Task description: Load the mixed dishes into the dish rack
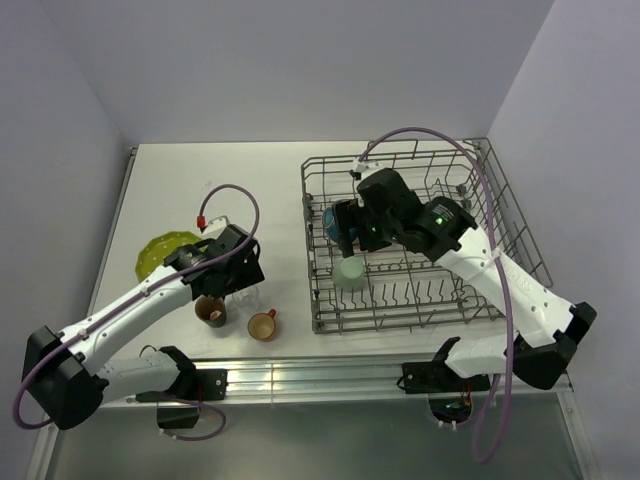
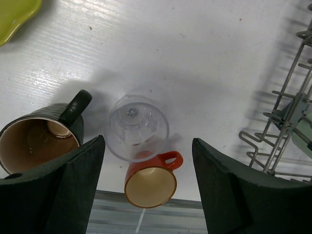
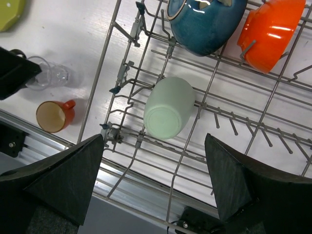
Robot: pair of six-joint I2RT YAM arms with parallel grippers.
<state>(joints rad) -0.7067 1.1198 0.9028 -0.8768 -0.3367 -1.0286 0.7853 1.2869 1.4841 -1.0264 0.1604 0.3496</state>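
**Both grippers spread, three dishes in the rack**

We found the left gripper (image 2: 147,161) with its jaws spread wide above the clear glass (image 2: 136,127), pinching nothing. The glass stood on the white table (image 2: 195,48), close beside the dark brown mug (image 2: 41,139) and the small orange cup (image 2: 151,181). The yellow-green plate (image 2: 14,17) lay farther off on the table. The right gripper (image 3: 153,161) hung over the dish rack (image 1: 430,295), its jaws likewise wide apart and empty. Below it the pale green cup (image 3: 169,108) stood upside down among the tines. The blue bowl (image 3: 204,22) and the orange-red bowl (image 3: 270,31) sat side by side deeper in the rack.
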